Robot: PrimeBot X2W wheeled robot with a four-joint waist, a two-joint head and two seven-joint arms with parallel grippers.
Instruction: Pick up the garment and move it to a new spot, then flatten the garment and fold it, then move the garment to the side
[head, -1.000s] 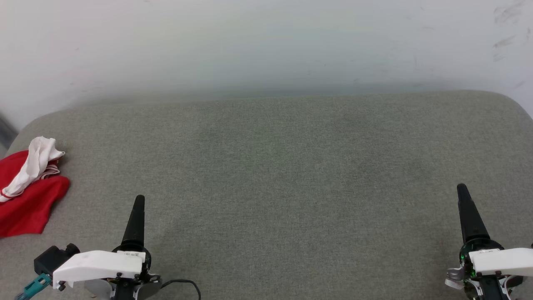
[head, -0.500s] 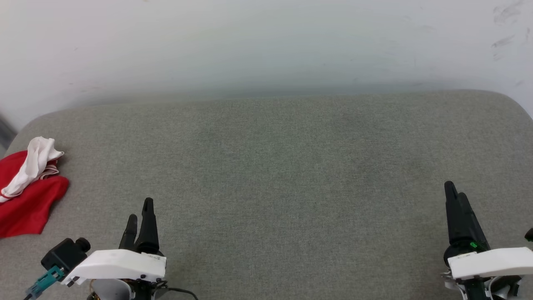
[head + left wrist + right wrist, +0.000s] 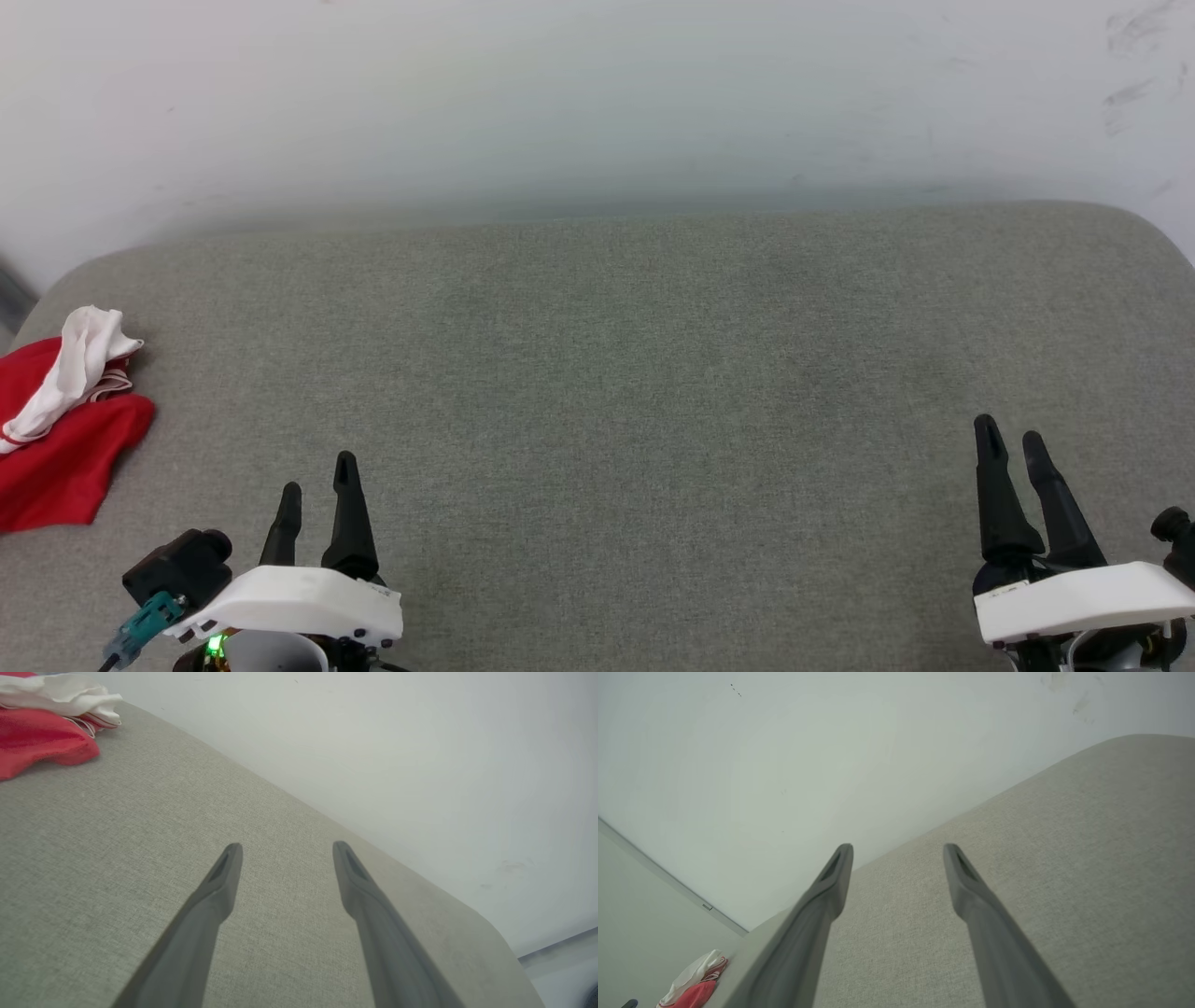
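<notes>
The garment (image 3: pixel 70 448) lies crumpled at the left edge of the grey cushioned surface (image 3: pixel 616 355), a white sleeve bunched over red cloth. It looks soft, light and floppy; a raised fold on its near side seems the best hold. The left gripper (image 3: pixel 318 472) and right gripper (image 3: pixel 1008 430) both stand spread wide, empty, with bare cushion ahead.

You've rolled both grippers over the last second. The left gripper (image 3: pixel 318 472) showed a single finger edge-on, and now its two fingers stand side by side with a gap between them. The right gripper (image 3: pixel 1008 429) has turned the same way, and each has slid a little inward and lower in the head view.
</notes>
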